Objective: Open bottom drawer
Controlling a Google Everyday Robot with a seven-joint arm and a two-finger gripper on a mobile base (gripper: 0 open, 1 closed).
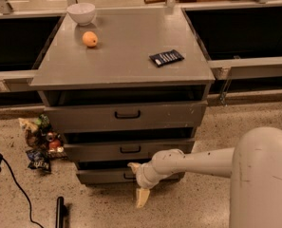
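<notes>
The bottom drawer (102, 176) is the lowest and narrowest grey front of the cabinet, just above the floor. My gripper (137, 181) is at the middle of that front, where it covers the right part of the black loop handle. Its fingers are spread. One cream fingertip (133, 166) is at the drawer's top edge. The other (141, 197) hangs below the drawer, over the floor. I cannot tell whether the fingers touch the handle. The drawer front sits slightly forward of the cabinet body, with a dark gap above it.
The grey cabinet top (121, 61) holds a white bowl (81, 12), an orange (89, 39) and a dark packet (166, 57). The middle drawer (131, 149) and top drawer (127, 114) are above. Snack bags (40, 141) and a black cable (17, 189) lie on the floor to the left.
</notes>
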